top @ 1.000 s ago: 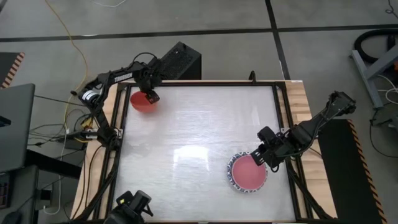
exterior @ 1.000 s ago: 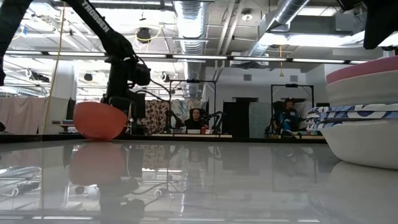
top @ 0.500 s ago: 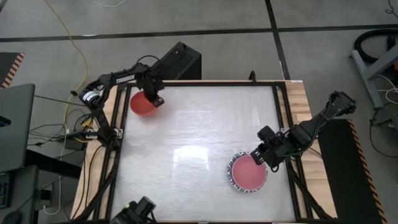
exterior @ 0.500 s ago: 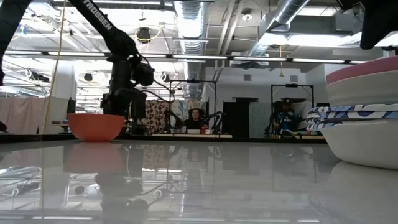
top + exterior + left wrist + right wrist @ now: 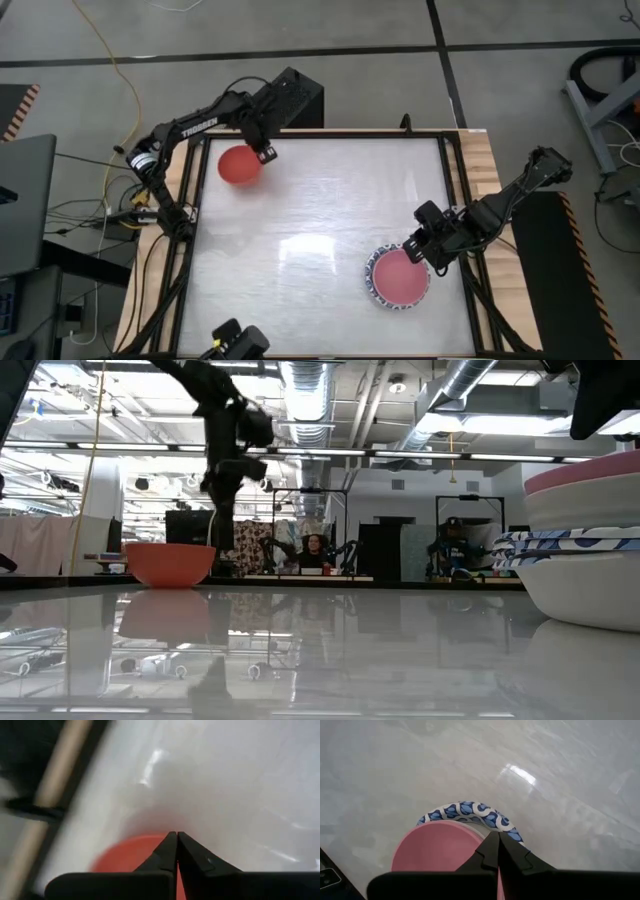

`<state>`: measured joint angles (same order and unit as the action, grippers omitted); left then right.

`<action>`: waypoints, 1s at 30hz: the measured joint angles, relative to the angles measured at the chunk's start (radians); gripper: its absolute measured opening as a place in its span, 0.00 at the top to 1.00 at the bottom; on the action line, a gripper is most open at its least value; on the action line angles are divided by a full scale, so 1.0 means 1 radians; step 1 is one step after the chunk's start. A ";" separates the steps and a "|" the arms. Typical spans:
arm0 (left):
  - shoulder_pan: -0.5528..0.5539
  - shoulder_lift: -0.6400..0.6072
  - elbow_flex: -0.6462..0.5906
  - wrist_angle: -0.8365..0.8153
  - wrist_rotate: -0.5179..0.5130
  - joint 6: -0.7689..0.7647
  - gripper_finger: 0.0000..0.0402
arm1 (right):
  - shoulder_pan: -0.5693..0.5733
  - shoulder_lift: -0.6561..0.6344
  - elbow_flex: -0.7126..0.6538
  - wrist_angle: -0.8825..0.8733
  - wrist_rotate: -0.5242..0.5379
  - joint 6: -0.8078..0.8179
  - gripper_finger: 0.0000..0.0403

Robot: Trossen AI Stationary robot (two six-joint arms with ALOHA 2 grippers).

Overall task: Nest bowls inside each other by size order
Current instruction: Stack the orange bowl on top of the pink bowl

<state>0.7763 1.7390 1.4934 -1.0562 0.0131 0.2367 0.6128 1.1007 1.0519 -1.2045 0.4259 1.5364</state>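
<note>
Gleaming white table (image 5: 320, 200) reflecting ceiling lights (image 5: 330, 455).

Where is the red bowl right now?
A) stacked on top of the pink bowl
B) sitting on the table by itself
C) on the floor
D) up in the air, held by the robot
B: the round red bowl rests flat on the shiny white table, while the left gripper hangs above it, jaws shut and empty.
</note>
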 joint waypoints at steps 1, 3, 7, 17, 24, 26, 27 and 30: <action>-0.005 0.000 0.030 -0.010 -0.042 0.018 1.00 | 0.000 0.000 0.000 0.000 0.000 0.000 0.94; -0.008 0.000 0.084 -0.025 -0.138 0.068 0.98 | 0.000 0.000 0.000 0.000 0.001 0.000 0.94; 0.018 -0.002 0.164 -0.079 -0.207 0.258 0.89 | 0.000 0.000 0.000 0.000 0.005 0.000 0.94; 0.151 0.039 0.100 -0.099 -0.095 0.275 0.53 | 0.000 0.001 -0.073 0.037 0.018 0.034 0.94; 0.210 0.040 0.048 -0.075 -0.067 0.305 0.45 | -0.006 0.001 -0.079 0.040 0.007 0.037 0.94; 0.215 0.041 0.019 -0.047 -0.066 0.315 0.45 | -0.006 0.001 -0.079 0.040 -0.004 0.037 0.94; 0.215 0.041 0.006 -0.041 -0.066 0.325 0.45 | -0.006 0.000 -0.079 0.040 -0.005 0.037 0.94; 0.213 0.041 -0.036 -0.026 -0.074 0.352 0.45 | -0.006 0.000 -0.079 0.040 -0.006 0.037 0.94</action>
<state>0.9890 1.7802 1.4570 -1.0819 -0.0608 0.5882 0.6067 1.1011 0.9726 -1.1641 0.4202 1.5730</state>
